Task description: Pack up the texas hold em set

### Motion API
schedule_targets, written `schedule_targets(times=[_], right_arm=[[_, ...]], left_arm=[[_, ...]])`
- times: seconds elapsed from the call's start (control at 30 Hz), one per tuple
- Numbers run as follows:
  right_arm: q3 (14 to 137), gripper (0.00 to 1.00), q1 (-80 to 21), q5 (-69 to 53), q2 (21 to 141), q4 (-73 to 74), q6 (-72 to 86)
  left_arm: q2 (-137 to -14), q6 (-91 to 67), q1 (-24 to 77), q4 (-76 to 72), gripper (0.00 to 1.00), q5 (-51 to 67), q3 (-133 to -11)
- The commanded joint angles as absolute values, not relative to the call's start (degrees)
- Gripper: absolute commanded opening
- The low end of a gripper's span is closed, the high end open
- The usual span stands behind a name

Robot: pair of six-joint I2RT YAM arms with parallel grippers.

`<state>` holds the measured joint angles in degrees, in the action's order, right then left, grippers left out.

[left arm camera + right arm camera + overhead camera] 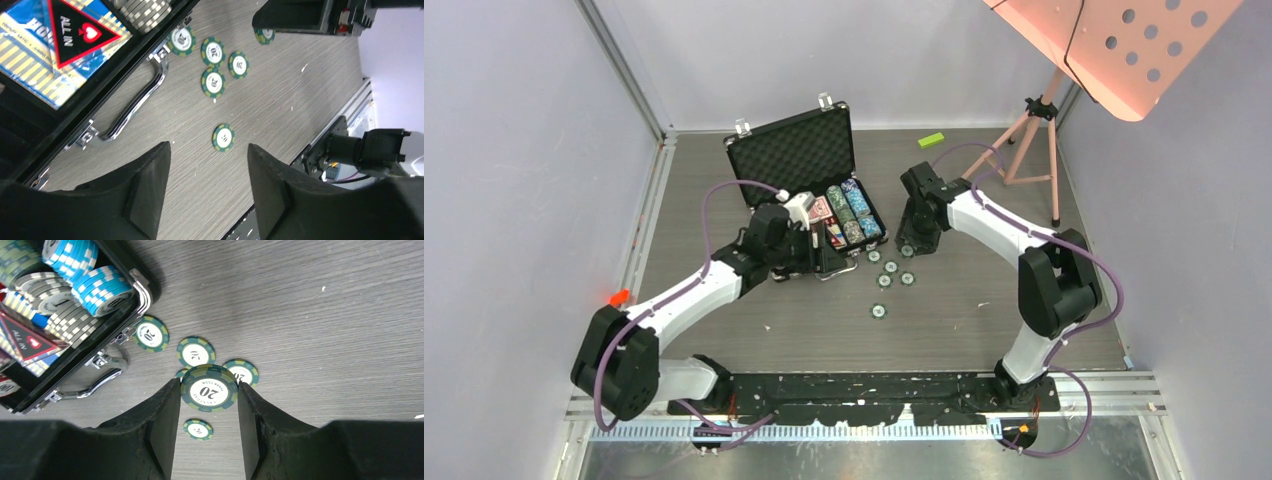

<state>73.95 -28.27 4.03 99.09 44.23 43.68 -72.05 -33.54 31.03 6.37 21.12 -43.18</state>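
The black briefcase (796,152) stands open at the back, foam lid up, with rows of striped chips (854,212) and a card box (55,45) in its base. Its silver handle (140,100) faces the loose chips. Several green "20" chips (884,281) lie on the table in front of it. My right gripper (209,390) is shut on one green chip (209,388), held edge to edge above the others (195,352). My left gripper (209,146) is open and empty over the table by the case's front; a lone chip (223,137) lies just beyond its tips. No dice show.
A small green block (931,140) lies by the back wall. A pink tripod stand (1032,140) with a perforated pink board (1114,40) is at the back right. The black base rail (864,385) runs along the near edge. Walls close in both sides.
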Motion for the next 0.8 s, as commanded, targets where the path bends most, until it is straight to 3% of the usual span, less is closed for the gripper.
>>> schedule_targets(times=[0.0,0.2,0.37,0.77], right_arm=[[75.9,0.35,-28.1,1.2,95.2,43.0,45.1],[76.1,0.35,-28.1,-3.6,93.0,41.1,48.5],[75.8,0.35,-28.1,-7.0,91.5,38.8,51.7],[73.8,0.35,-28.2,-11.3,88.8,34.2,56.3]], left_arm=[[-73.3,-36.6,32.3,-3.7,0.63,22.2,-44.7],[-74.9,-40.5,37.4,-17.6,0.77,14.3,-40.3],[-77.5,-40.2,41.2,-24.9,0.8,9.2,-39.5],[-86.5,-41.4,43.9,-38.9,0.65,2.8,-39.2]])
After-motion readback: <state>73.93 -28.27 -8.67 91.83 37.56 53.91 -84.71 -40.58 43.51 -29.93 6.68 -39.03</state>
